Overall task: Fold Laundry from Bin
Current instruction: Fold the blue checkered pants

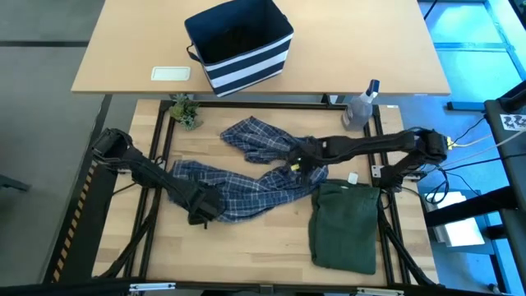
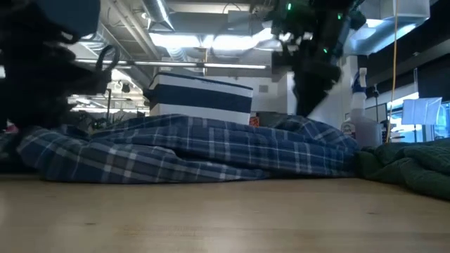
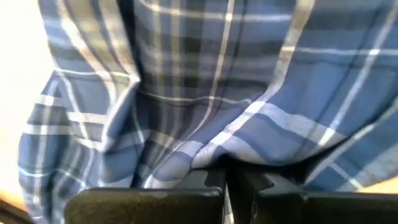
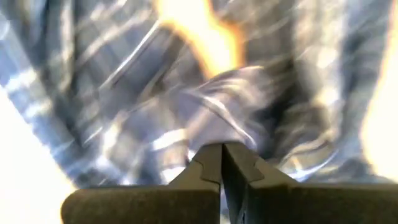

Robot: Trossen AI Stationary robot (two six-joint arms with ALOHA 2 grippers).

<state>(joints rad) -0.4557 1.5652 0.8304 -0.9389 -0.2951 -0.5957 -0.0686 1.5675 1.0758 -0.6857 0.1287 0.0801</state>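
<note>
The blue-and-white plaid shirt [image 1: 246,185] lies crumpled across the middle of the table, one part reaching toward the far edge [image 1: 255,136]. My left gripper [image 1: 201,210] is shut on its near left part. My right gripper [image 1: 297,163] is shut on the shirt's right part. A dark olive-green garment [image 1: 345,226] lies folded flat on the table at the near right, touched by neither gripper. The navy bin [image 1: 238,45] with white stripes stands on the second table beyond the far edge. My left gripper [image 3: 225,174] pinches a fold of the plaid cloth [image 3: 217,152] between its two fingertips, coming steeply from above. The cloth around it is slack and lies on the table. How many layers it holds I cannot tell. My right gripper [image 4: 222,149] pinches a bunched ridge of the plaid cloth [image 4: 217,106] between its shut fingertips, slanting down from the table's right side. In the low view the shirt rises to a small peak [image 2: 309,125] under it. The rest lies on the table.
A clear spray bottle [image 1: 362,105] stands at the table's far right corner and a small green plant [image 1: 185,111] at the far left. A white flat object [image 1: 171,74] lies on the second table left of the bin. Bare wood shows along the near edge [image 1: 246,255].
</note>
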